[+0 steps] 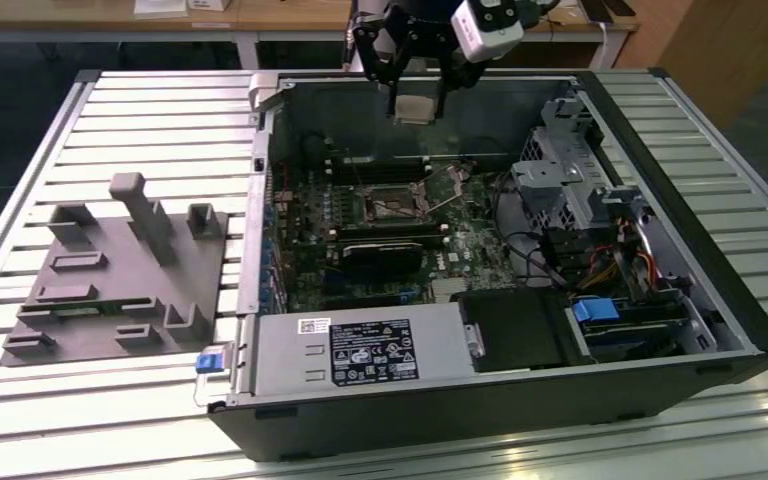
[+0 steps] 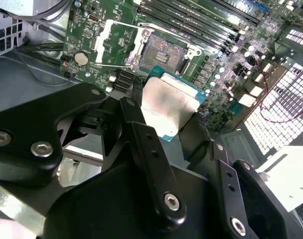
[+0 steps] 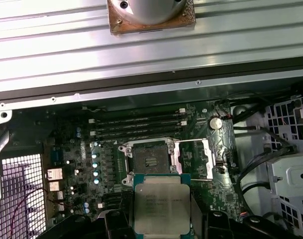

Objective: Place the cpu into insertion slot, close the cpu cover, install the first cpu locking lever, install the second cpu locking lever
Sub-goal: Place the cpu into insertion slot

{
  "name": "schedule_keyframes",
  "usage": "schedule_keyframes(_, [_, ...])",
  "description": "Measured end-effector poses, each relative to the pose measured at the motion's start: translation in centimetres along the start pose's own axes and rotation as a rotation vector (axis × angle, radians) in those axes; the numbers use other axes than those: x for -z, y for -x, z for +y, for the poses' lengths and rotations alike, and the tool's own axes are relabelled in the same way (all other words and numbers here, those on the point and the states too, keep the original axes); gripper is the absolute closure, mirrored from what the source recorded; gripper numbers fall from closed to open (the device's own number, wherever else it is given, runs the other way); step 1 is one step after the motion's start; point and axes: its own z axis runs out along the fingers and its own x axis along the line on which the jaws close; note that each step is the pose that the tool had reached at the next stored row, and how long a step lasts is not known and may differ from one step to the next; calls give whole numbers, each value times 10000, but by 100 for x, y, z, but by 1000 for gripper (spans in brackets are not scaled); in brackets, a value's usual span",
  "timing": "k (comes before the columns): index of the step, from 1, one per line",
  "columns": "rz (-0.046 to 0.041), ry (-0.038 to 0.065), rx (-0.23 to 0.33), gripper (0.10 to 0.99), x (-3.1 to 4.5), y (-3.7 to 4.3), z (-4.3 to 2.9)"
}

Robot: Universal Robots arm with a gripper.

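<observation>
My gripper hangs over the board in the open computer case, shut on the cpu. The cpu is a flat square chip with a dull silver top and a teal edge, held by two opposite edges between black fingers. It is well above the board and touches nothing else. The insertion slot lies bare on the green board, its dark centre exposed. The cpu cover is swung open and lies flat beside the slot. In the second wrist view, the cpu hovers short of the slot, with the cover alongside.
Long memory slots and a coin battery flank the socket. A drive cage, loose cables and a power supply fill the rest of the case. A grey fixture block stands on the slatted table at the exterior view's left.
</observation>
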Motion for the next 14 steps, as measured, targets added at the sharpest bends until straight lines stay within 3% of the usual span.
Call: schedule_keyframes(14, [-40,8,-454,545,-5,0,-1])
